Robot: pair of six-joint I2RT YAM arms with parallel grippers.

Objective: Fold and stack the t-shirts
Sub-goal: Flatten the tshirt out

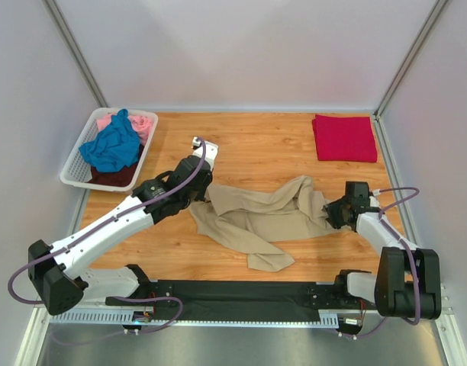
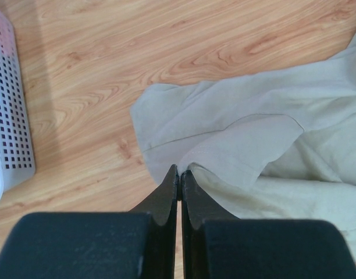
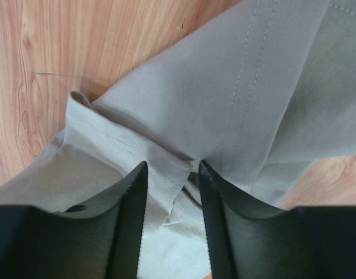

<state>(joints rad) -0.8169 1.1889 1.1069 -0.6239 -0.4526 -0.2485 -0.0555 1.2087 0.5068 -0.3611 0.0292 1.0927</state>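
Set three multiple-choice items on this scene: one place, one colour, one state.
1. The folded crimson red cloth t-shirt lies: A mid-table; B at the wooden table's far right; C under an arm.
2. The topmost t-shirt in the white plastic lattice basket is: A blue; B green; C yellow.
3. The left gripper is: A wide open; B half open; C shut on the tan cloth t-shirt's edge.
B, it lies by the far right corner; A, blue lies uppermost; C, fingers meet at the hem.

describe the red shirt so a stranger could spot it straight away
Start at the wooden table and go to its far right corner. The red shirt lies there alone, the only one folded into a neat flat rectangle; the tan shirt sprawls crumpled mid-table.
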